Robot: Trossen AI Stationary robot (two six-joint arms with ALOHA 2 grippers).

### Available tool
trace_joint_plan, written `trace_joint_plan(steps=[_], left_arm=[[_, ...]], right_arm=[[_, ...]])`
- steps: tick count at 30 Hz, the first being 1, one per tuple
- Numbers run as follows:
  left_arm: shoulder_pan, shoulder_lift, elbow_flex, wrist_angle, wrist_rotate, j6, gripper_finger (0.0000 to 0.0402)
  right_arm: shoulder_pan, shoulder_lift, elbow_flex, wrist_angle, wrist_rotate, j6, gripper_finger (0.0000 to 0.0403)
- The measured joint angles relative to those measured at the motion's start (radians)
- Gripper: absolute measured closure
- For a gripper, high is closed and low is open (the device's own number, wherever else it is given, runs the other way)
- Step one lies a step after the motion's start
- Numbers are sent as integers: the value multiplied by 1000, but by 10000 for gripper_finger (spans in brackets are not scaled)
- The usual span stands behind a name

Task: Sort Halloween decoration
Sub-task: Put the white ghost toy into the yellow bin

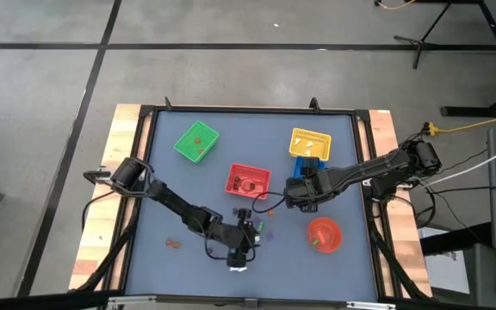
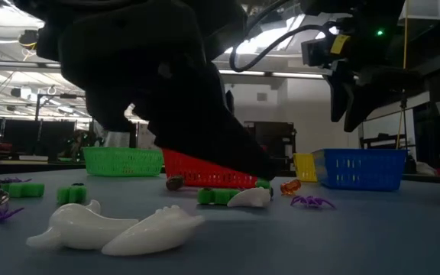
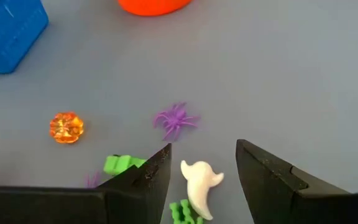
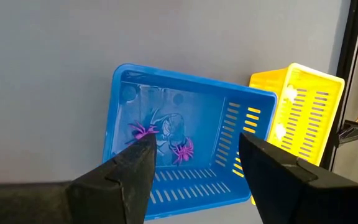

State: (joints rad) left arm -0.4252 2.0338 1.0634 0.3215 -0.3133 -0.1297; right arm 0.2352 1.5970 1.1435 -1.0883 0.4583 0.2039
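Observation:
Small Halloween trinkets lie loose on the blue-grey table. In the left wrist view these are a white ghost [image 3: 199, 180], a purple spider [image 3: 176, 119], an orange pumpkin [image 3: 66, 127] and green pieces [image 3: 120, 164]. My left gripper [image 3: 204, 148] is open and low over the table at front centre [image 1: 246, 234]. Its fingers stand on either side of the ghost without touching it. My right gripper [image 4: 196, 140] hangs open and empty above the blue basket [image 4: 185, 143], which holds two purple spiders [image 4: 145, 130].
The green basket [image 1: 196, 142], red basket [image 1: 248, 181] and yellow basket [image 1: 309, 142] stand farther back, and the round red bowl [image 1: 324, 234] is at front right. More white ghosts [image 2: 121, 229] and green pieces [image 2: 71, 194] lie near the front edge. Small orange bits [image 1: 173, 244] lie at front left.

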Motion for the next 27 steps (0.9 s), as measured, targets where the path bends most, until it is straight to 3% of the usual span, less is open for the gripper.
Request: trace_joint_plan(steps=[27], left_arm=[[13,49,1,-52,19,-126,237]], right_arm=[[0,0,0,45,-7,0,176]])
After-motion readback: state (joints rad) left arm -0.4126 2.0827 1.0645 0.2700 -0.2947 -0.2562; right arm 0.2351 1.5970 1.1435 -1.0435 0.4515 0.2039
